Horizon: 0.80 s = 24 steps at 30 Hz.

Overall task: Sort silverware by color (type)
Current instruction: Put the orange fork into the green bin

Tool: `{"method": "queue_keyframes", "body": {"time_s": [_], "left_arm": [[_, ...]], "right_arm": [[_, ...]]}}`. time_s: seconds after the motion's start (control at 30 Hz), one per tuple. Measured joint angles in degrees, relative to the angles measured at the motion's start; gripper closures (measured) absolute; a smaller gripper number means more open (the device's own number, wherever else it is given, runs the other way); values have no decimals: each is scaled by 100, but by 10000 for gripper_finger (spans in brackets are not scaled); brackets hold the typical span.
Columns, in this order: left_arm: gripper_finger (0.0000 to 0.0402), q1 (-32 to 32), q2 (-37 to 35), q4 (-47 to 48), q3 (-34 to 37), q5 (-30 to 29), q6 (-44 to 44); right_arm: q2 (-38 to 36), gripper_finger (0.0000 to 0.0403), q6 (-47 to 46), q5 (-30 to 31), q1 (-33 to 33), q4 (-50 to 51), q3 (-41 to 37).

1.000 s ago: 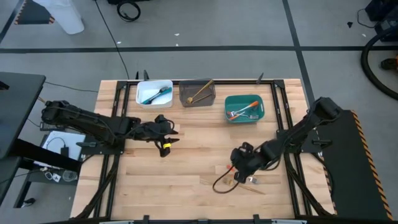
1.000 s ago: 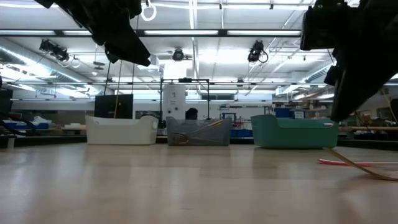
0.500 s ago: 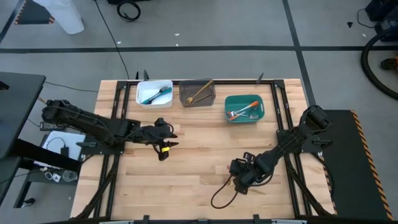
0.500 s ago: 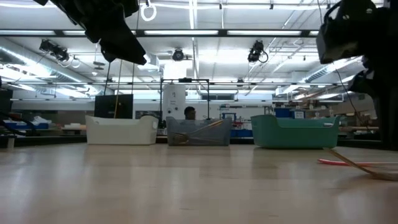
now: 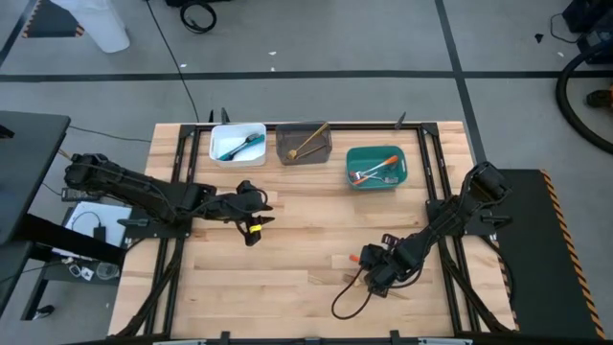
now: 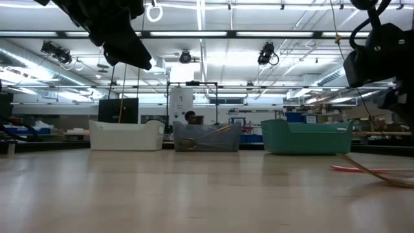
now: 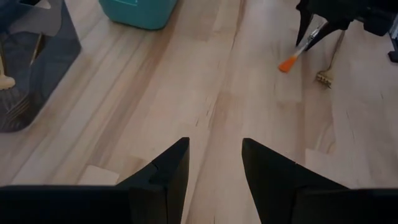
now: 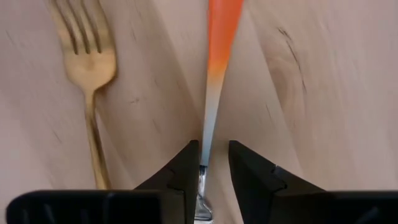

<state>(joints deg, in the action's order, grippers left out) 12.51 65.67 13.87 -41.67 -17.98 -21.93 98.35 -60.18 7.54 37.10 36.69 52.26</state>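
Fork handling looks easy: light, stiff, slick. The orange-handled fork [image 8: 216,56] lies on the tabletop [image 5: 287,240] between the right hand's [image 8: 209,163] slightly parted fingers; pinch its slim metal neck. Left hand [image 7: 211,163] hovers spread, empty.

The right gripper [image 5: 369,261] is covering most of the orange-handled fork [image 8: 219,56] from above, and the fork's tines are disappearing between the fingers [image 8: 180,174] at the right wrist picture's edge. The golden fork [image 8: 87,68] is being cut off there along its handle. At tabletop height the right arm [image 6: 381,55] is running off the frame, its fingers out of sight. Forks in the teal bin [image 5: 375,166] are showing too small to count.
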Motion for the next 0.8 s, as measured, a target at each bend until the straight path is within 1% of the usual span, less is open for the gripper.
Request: {"method": "queue_keyframes", "body": {"time_s": [0.17, 0.43, 0.57, 0.67, 0.8], "left_arm": [[246, 1, 0, 9, 0, 0, 0], [246, 1, 0, 63, 0, 1, 5], [246, 1, 0, 36, 0, 0, 31], [246, 36, 32, -106, 0, -13, 304], [246, 122, 82, -338, -1, -120, 461]], "right_arm": [[-22, 325, -36, -117, 2, -67, -85], [-22, 389, -29, -144, 2, -90, -89], [-22, 393, -22, -117, 2, -81, -86], [-49, 393, 36, -54, 2, -27, -71], [-237, 393, 79, 106, -1, 183, -85]]}}
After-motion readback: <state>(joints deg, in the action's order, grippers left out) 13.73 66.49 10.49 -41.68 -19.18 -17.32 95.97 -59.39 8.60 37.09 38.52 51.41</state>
